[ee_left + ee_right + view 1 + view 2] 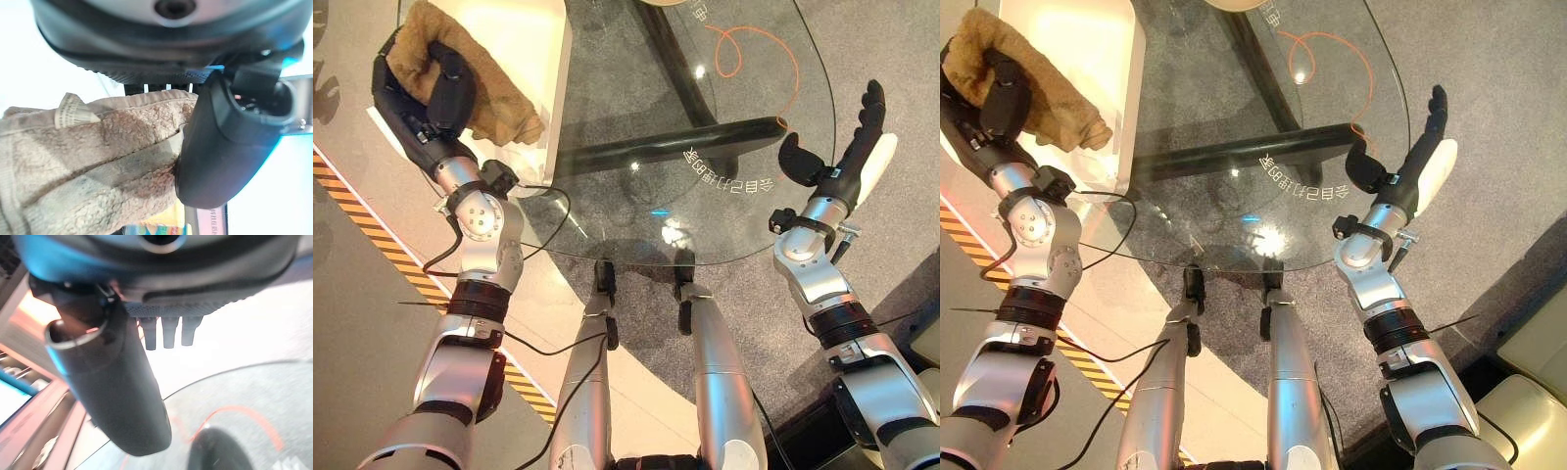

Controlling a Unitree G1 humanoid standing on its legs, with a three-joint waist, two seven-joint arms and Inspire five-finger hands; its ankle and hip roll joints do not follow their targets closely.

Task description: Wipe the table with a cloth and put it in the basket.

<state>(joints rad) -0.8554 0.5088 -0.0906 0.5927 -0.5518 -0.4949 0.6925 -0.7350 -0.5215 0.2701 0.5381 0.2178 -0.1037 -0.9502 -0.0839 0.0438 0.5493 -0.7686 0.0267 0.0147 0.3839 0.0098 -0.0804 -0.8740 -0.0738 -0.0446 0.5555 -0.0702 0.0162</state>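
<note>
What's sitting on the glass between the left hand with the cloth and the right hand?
Nothing on it: in the left eye view, bare glass table separates the left hand, holding the brown cloth, from the open right hand. A black bar shows beneath.

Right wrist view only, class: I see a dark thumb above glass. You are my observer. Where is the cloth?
Observer: The tan fleecy cloth is in the left hand, whose fingers curl round it.
Operator: Is it over the table?
Observer: No, it is held above the white basket, beside the glass table on its left.
Operator: And the right hand?
Observer: The right hand is open, fingers straight, by the table's right edge.
</note>
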